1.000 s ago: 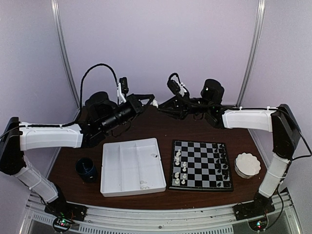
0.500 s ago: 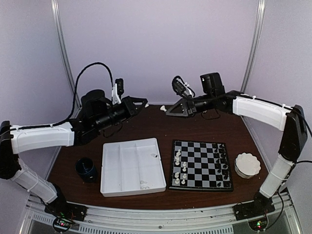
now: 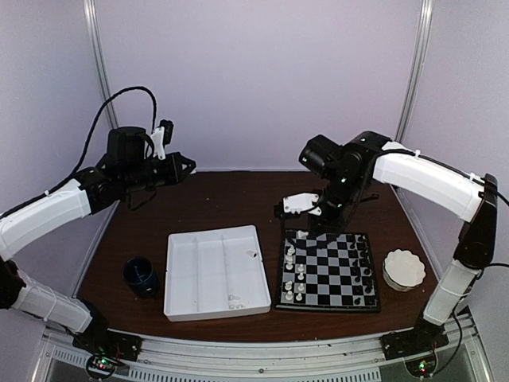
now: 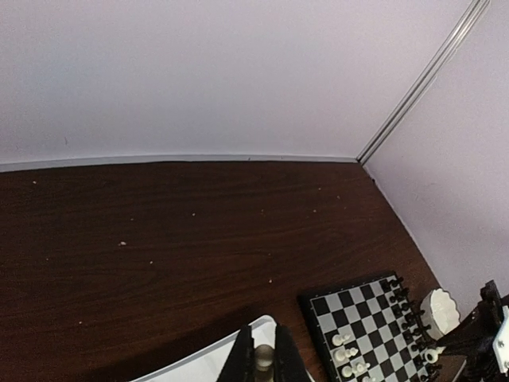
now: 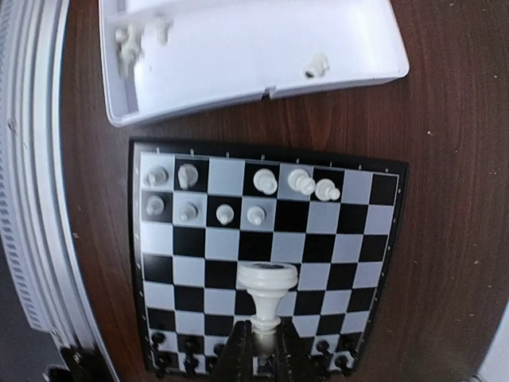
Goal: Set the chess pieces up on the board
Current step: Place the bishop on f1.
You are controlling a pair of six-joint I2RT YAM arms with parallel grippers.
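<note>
You have a dark wood worktop (image 3: 231,199) in front of you, closed in by pale lilac walls. On it, from your left, stand a dark blue cup (image 3: 141,276), a white compartmented tray (image 3: 199,274), the board (image 3: 334,267) just beside the tray, and a white scalloped bowl (image 3: 404,268) near the board's right side.

Your right end effector (image 5: 262,346) is closed on the upper part of a white piece (image 5: 267,280) with a broad flat base. In the wrist view the piece hangs over the middle squares of the board. In the top view that arm reaches in above the board's far edge.

Your left end effector (image 4: 261,362) is raised over the far left of the worktop, well apart from the board. Its fingers are pinched on a small pale piece (image 4: 264,358); only the rounded top shows, so you cannot tell which kind it is.

The white chess pieces (image 5: 262,181) already placed fill part of the two rows on the tray side of the board. The black chess pieces (image 3: 364,267) line the opposite side, toward the bowl. A few loose white pieces (image 5: 127,40) lie in the tray.
</note>
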